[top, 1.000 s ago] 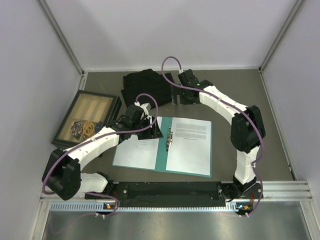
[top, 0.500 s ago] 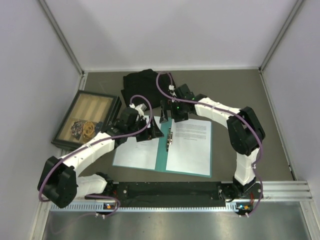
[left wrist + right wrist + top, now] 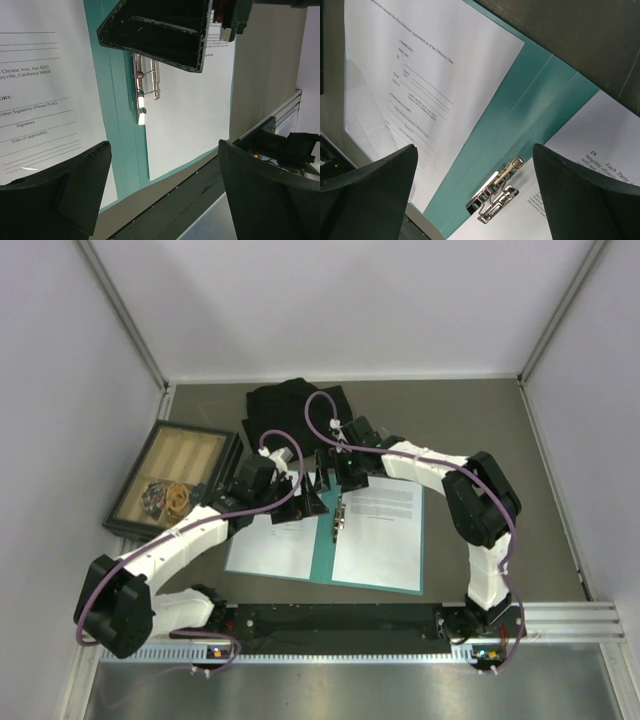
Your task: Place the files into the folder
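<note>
I see the folder [image 3: 325,540] lying open and flat on the table [image 3: 500,440], near the arm bases. The files rest on it, one sheet [image 3: 270,540] left of the teal spine and the other sheet [image 3: 380,540] right of it. Both arms hover over the folder's far edge. The left gripper [image 3: 160,190] is spread wide and grasps nothing. The right gripper [image 3: 475,175] is likewise released, its jaws apart above the small metal clip [image 3: 495,192] at the spine.

Spread pincer [image 3: 473,150] hangs, seemingly clear, over folder [image 3: 535,95] clip [image 3: 495,192].
</note>
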